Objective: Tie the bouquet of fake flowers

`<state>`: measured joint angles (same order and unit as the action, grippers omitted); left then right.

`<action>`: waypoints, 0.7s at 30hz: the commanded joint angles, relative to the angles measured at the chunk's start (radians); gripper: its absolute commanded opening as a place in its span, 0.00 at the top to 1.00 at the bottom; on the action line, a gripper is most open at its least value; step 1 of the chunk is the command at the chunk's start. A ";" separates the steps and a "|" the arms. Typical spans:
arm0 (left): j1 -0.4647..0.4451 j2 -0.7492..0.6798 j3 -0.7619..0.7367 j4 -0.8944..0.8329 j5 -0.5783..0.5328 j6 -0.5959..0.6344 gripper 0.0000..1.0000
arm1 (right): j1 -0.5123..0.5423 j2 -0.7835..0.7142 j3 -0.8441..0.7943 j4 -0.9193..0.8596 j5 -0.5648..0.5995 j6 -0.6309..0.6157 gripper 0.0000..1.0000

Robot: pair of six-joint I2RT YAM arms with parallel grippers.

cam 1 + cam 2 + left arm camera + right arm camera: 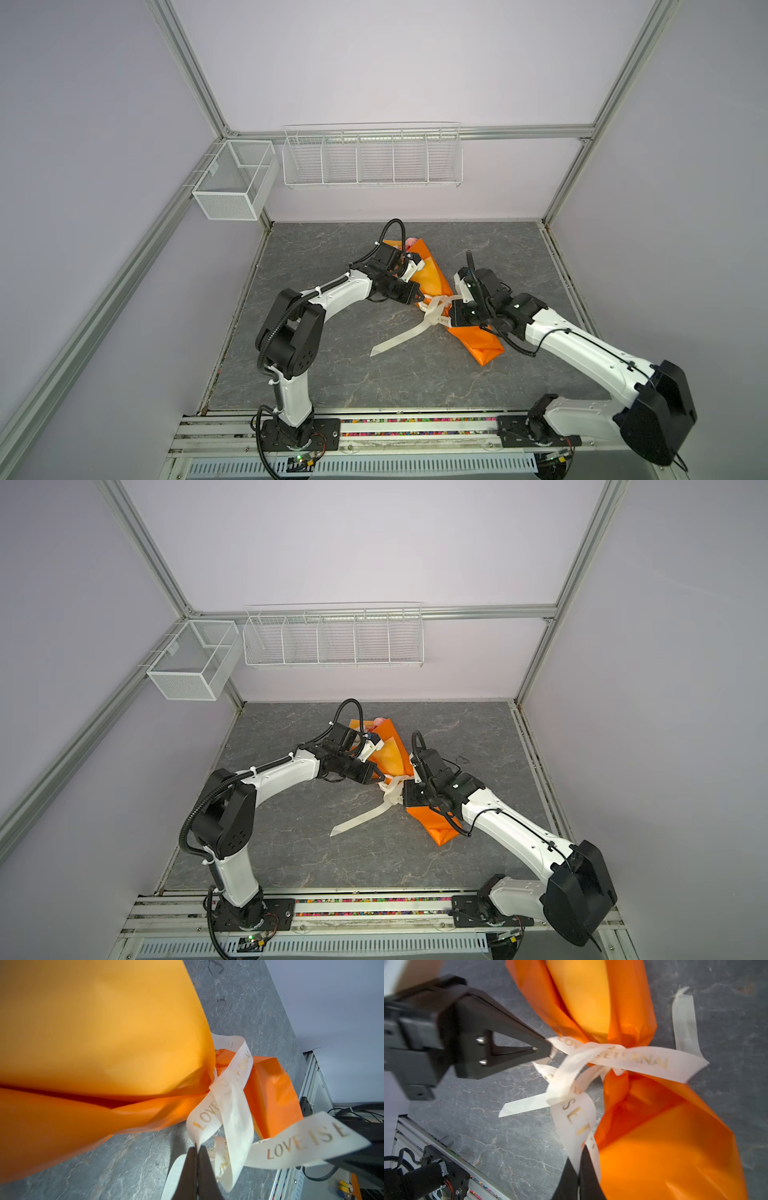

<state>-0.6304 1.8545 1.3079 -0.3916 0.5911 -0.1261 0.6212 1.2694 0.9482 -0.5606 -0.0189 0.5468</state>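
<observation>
bouquet lies diagonally mid-bench, wrapped in orange paper, with a pink bloom peeking out at the far end. the cream "LOVE IS ETERNAL" ribbon crosses over itself around the wrap's pinched waist. one loose tail trails over the bench toward the front. left end effector is pinched tight on a ribbon strand just beside the waist. right end effector is likewise clamped on a strand, on the opposite side of the wrap. can't tell if the crossing is snug.
</observation>
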 commanded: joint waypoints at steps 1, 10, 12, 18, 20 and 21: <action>0.000 -0.046 -0.018 0.030 -0.075 -0.030 1.00 | -0.077 -0.003 0.015 -0.090 -0.025 -0.015 0.93; 0.000 -0.086 -0.072 0.071 -0.186 -0.062 1.00 | -0.268 0.012 0.020 -0.131 -0.075 -0.067 0.93; 0.000 -0.097 -0.084 0.068 -0.220 -0.061 1.00 | -0.294 0.034 0.030 -0.153 -0.068 -0.086 0.94; 0.009 -0.120 -0.130 0.055 -0.270 -0.050 1.00 | -0.353 0.085 0.051 -0.179 -0.044 -0.128 0.93; 0.010 -0.109 -0.133 0.053 -0.234 -0.035 1.00 | -0.358 0.093 0.055 -0.158 -0.085 -0.169 0.93; 0.009 -0.103 -0.133 0.052 -0.219 -0.030 1.00 | -0.360 0.100 0.059 -0.144 -0.111 -0.189 0.93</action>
<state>-0.6262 1.7569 1.1877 -0.3443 0.3599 -0.1703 0.2668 1.3556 0.9783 -0.7044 -0.0807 0.4320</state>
